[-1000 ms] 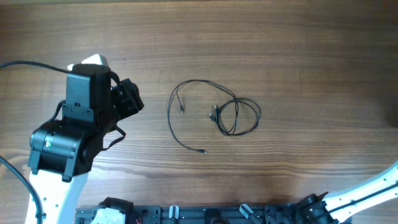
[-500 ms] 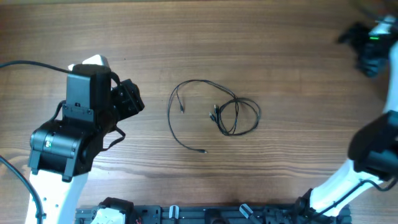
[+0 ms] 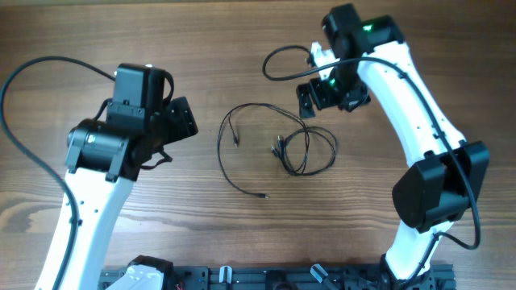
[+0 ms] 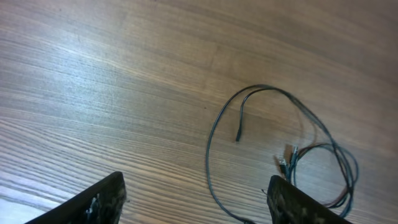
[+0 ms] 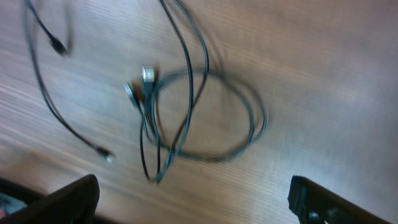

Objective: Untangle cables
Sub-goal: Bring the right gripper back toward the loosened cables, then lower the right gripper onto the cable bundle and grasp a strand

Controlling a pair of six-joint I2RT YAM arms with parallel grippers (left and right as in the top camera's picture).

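Your left arm point(image 3: 89, 201) rises from 7 o'clock of the overhead view, its white link bending at a black elbow housing, and the left gripper point(image 3: 182, 121) points toward 3 o'clock at the cables point(image 3: 282, 147), near them but apart. In the left wrist view its two black fingers point(image 4: 99, 199) sit at the lower corners, spread wide with wood and part of a thin black cable visible between them. Your right arm point(image 3: 419, 121) climbs from 5 o'clock, folds over at about 1 o'clock, and aims the right gripper point(image 3: 310, 97) down toward 7 o'clock, just above the top of the cables without touching them. Its fingers are likewise splayed far apart at the bottom edges of the right wrist view, pinching nothing. A small green light point(image 3: 369, 29) glows on the right wrist housing. The cables lie in the middle of the table point(image 3: 242, 40), which is brown wood with long grain lines and a soft sheen. They are very thin, black and limp: one wide open loop point(image 3: 222, 157) sits at the 9 o'clock side, with a small plug end point(image 3: 262, 196) at its 6 o'clock and another end hanging inside it, while a tighter round coil point(image 3: 318, 151) sits at the 3 o'clock side with several metal-tipped plugs point(image 3: 278, 147) bunched at its 9 o'clock edge. The right wrist picture is a little blurred
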